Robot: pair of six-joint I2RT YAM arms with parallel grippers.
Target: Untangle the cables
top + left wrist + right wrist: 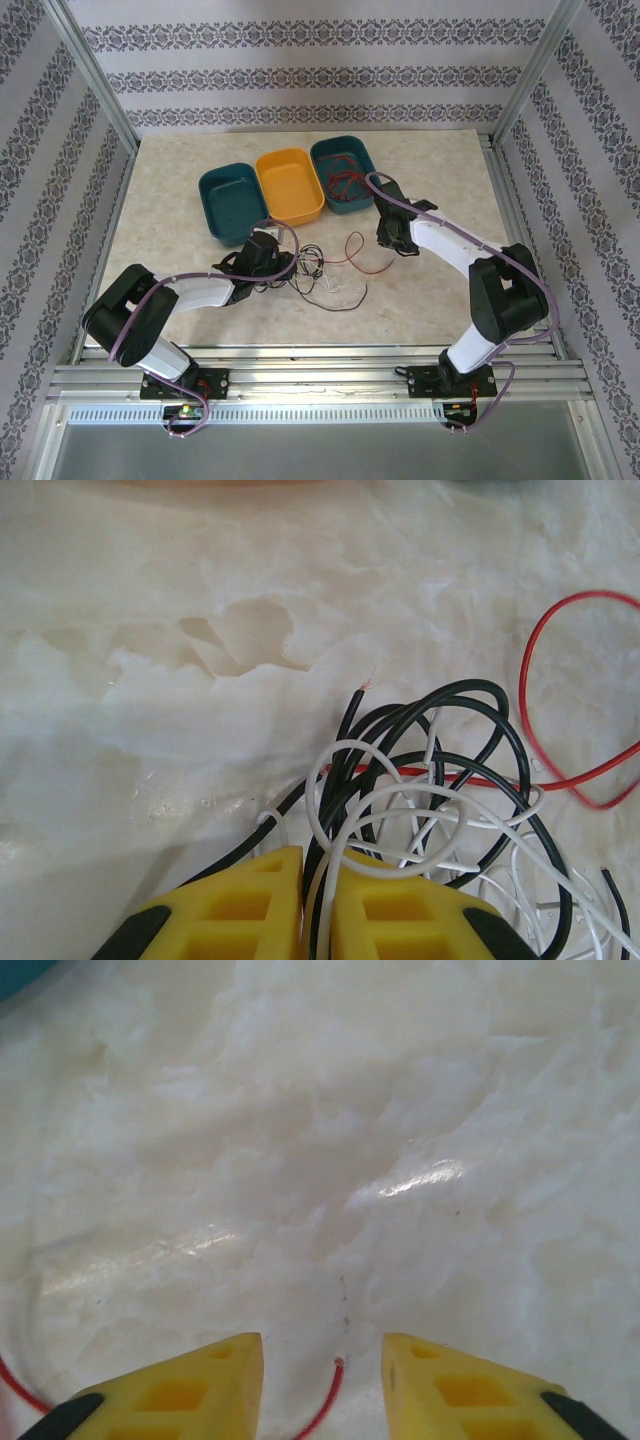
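In the top view three oval trays are standing in one row at the upper middle of the table. There are two teal ones and one yellow one: a teal tray on the left, the yellow tray in the middle, and a second teal tray on the right. Some thin red wires are lying inside that right tray; I cannot count them.

Two arms are reaching in from the bottom edge. The left gripper is lying low, left of centre, at the left side of the tangled cables, which are resting on the table in the middle of the frame, below the trays.

In the left wrist view its two yellow fingers are standing almost together at the bottom edge. Black and white strands of the cables are running through the narrow slit between them, so the jaws are pinching the bundle. The loops are overlapping too much for a count of each colour. One red cable is curving at the right side.

Further right in the top view, the right gripper is hanging beside the red cable. In the right wrist view the two fingers are standing clearly apart, holding nothing. The red cable end is lying between them, touching neither.
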